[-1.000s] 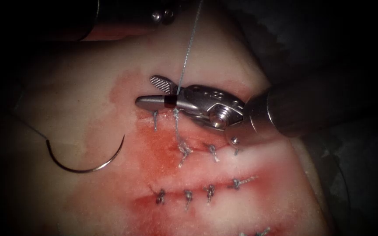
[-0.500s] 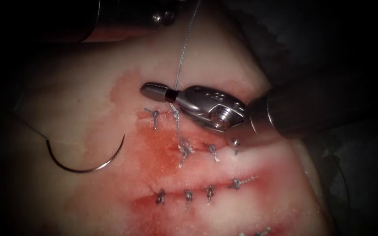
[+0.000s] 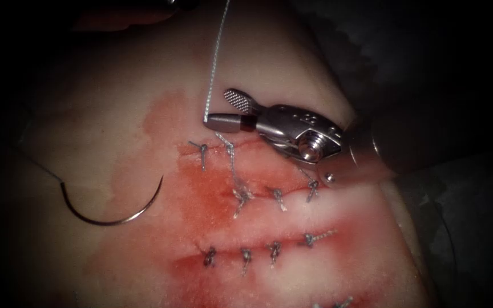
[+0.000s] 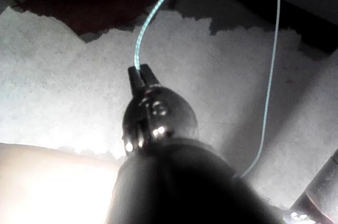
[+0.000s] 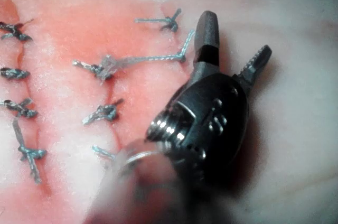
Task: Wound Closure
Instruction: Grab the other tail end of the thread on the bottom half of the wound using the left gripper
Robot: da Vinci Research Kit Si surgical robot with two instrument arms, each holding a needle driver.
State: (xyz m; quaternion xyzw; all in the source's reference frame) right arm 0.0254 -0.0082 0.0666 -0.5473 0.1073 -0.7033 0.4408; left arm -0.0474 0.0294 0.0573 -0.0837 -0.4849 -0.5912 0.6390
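Note:
My right tool (image 3: 222, 108) hovers over the upper end of the stitched cut (image 3: 258, 191) with its jaws open and nothing between them; the right wrist view shows them (image 5: 232, 47) spread too. A pale thread (image 3: 213, 57) hangs from above, and its free end sits beside the lower jaw's tip. A short tail (image 3: 230, 157) stands up from the knot (image 3: 239, 195). My left tool (image 4: 141, 71) is shut on the thread (image 4: 153, 18). The curved needle (image 3: 115, 215) lies loose on the tissue (image 3: 115, 114) left of the cut, not in it, with no tool holding it.
Several knotted stitches (image 3: 278, 198) close the upper cut and another row (image 3: 245, 256) closes a lower cut. Red fluid (image 3: 201, 211) stains the tissue around both. The needle's thread (image 3: 35, 165) trails off to the left. Dark drape (image 3: 429, 68) borders the tissue on the right.
The right jaws closed on the taut thread above the knot, then opened and drew back right. The thread is now parted; the left tool carried its long piece upward.

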